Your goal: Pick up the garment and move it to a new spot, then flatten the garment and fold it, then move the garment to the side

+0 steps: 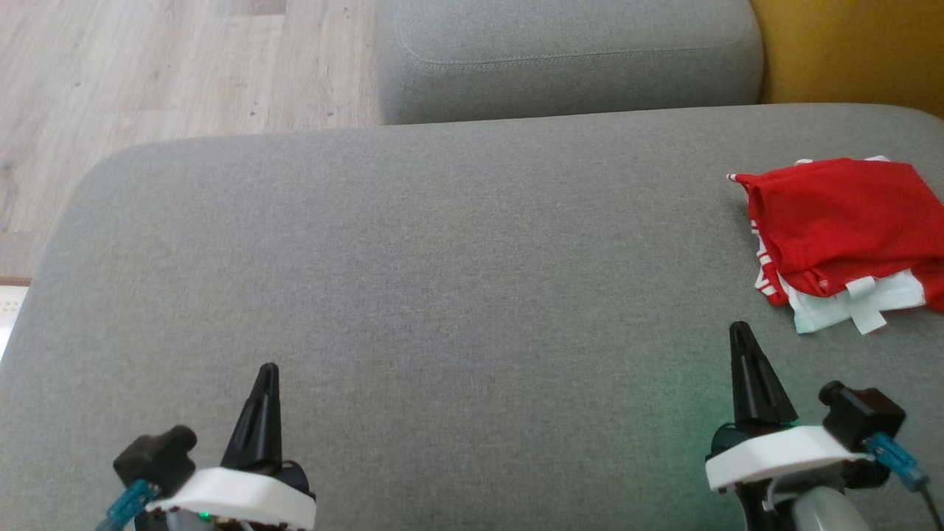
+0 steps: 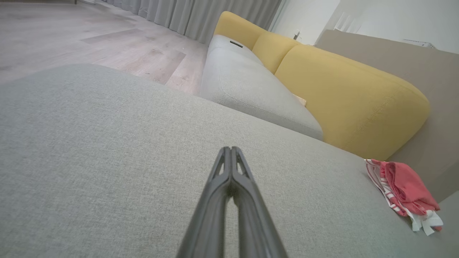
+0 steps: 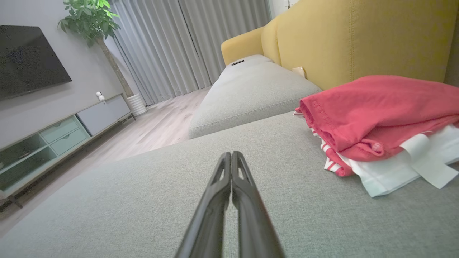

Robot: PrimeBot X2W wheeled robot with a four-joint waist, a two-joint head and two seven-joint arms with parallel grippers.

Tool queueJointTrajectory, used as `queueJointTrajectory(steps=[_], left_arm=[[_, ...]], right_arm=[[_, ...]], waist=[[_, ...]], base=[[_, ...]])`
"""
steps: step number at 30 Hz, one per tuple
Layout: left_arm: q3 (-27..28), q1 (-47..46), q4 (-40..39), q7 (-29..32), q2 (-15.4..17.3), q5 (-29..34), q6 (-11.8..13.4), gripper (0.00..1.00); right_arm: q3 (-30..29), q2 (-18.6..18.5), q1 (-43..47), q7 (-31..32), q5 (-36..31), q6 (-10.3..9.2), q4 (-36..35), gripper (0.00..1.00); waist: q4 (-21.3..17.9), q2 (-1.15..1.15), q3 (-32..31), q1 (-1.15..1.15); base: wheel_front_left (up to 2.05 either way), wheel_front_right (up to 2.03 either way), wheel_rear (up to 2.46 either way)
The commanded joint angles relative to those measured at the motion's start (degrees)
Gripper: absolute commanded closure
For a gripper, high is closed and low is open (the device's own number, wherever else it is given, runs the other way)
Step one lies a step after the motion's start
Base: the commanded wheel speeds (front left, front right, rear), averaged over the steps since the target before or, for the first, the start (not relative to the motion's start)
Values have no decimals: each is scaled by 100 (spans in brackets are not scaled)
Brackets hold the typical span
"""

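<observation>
**Head view.** The left gripper (image 1: 268,371) sits at the near left and the right gripper (image 1: 740,330) at the near right, both over the grey seat cushion (image 1: 442,280). Each has its fingers pressed together and carries nothing. The garment (image 1: 837,214), red over a white layer with striped trim, lies as a compact folded bundle at the cushion's right edge. It is just beyond the right gripper and not touching it.

**Left wrist view.** The fingers meet at their tips, closed and empty. The garment (image 2: 403,186) lies well to the right, near the yellow backrest (image 2: 351,104).

**Right wrist view.** The fingers are closed on nothing. The garment (image 3: 376,111) lies close by, to their right. A white tab (image 3: 426,161) protrudes from its near edge.

**Handling.** The garment appears light, soft and limp, so it will probably sag and its layers may slide apart when lifted. Take hold at the thick folded edge, pinching all layers. Avoid the loose tab.
</observation>
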Motion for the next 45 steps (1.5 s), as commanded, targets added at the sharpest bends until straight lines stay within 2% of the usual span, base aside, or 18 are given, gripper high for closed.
queueJointTrajectory(steps=[1, 45], left_arm=[[61, -286, -169, 26, 11, -115, -18, 100], [497, -600, -11, 717, 51, -2557, -121, 100]], right_arm=[[-33, -21, -256, 42, 143, 0, -204, 100], [-336, -71, -364, 707, 2851, -2, -281, 100]], waist=[[-1, 0, 1, 0], [-35, 0, 52, 0]], base=[[0, 0, 0], [0, 0, 0]])
